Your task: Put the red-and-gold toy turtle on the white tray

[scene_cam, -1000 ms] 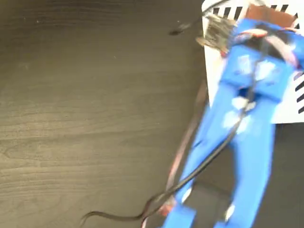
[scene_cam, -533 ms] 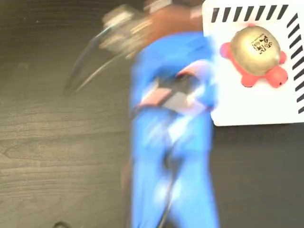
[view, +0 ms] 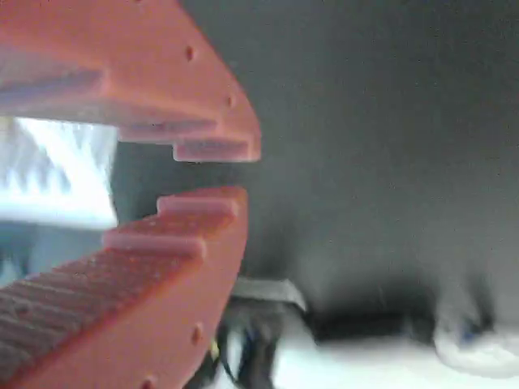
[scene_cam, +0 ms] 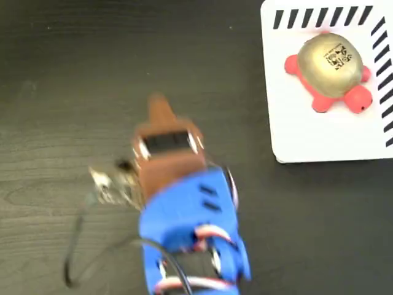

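Placement looks complete: red-and-gold toy turtle (scene_cam: 331, 74) rests near the striped top-right corner of the flat white tray (scene_cam: 307, 138); the orange two-finger gripper (view: 212, 174), slightly parted and empty, need only retreat.

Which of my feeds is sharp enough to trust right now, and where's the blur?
Fixed view: the red-and-gold toy turtle and the white tray are crisp; the blue arm is smeared, the dark table dim. Wrist view: soft throughout, the hand close and out of focus, empty, its fingers a small gap apart; the background is grey haze.
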You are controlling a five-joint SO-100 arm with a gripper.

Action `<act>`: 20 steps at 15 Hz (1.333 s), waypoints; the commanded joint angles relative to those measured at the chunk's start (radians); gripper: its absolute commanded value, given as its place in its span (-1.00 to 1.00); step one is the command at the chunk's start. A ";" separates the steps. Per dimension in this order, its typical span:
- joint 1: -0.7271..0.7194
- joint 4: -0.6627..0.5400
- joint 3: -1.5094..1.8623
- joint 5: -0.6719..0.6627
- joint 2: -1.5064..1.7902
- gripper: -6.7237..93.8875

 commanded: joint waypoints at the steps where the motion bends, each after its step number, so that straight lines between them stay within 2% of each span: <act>1: 0.000 0.058 0.083 0.002 0.120 -0.87; 5: -0.003 0.419 0.049 0.066 0.279 -0.87; 9: -0.048 0.690 0.035 0.032 0.410 -0.87; 20: -0.037 0.726 0.046 0.041 0.508 -0.87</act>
